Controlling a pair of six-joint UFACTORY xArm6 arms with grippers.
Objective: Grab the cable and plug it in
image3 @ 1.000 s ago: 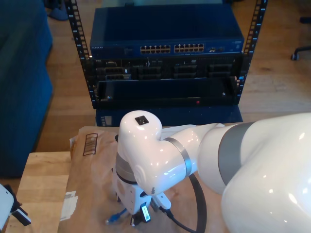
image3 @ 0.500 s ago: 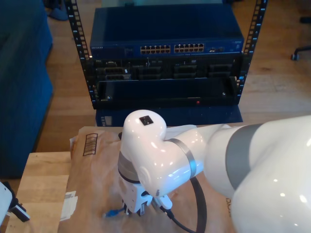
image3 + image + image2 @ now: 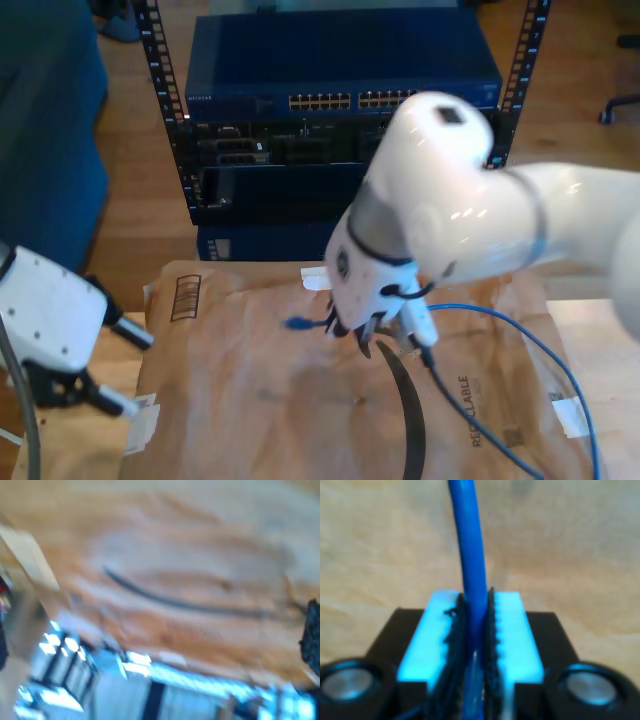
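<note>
The cable (image 3: 467,540) is thin and bright blue, and it runs straight between the pale pads (image 3: 427,640) of my second gripper (image 3: 476,630), which is shut on it. In the exterior view my second gripper (image 3: 348,328) hangs above the brown paper, in front of the rack. The cable's plug end (image 3: 297,323) sticks out toward the exterior view's left. The rest of the cable (image 3: 500,315) trails off to that view's right and down the paper. My first gripper (image 3: 115,368) is at the exterior view's left edge, fingers apart and holding nothing.
A blue network switch (image 3: 340,100) with two rows of ports sits on top of the black rack (image 3: 340,160) at the back. Crumpled brown paper (image 3: 240,390) covers the table. A thick black printed line curves over it. A blue seat (image 3: 50,130) stands at the exterior view's left.
My second arm has risen and swung toward the rack, lifting the cable's plug end off the paper. The first gripper has come further into view from the exterior view's left.
</note>
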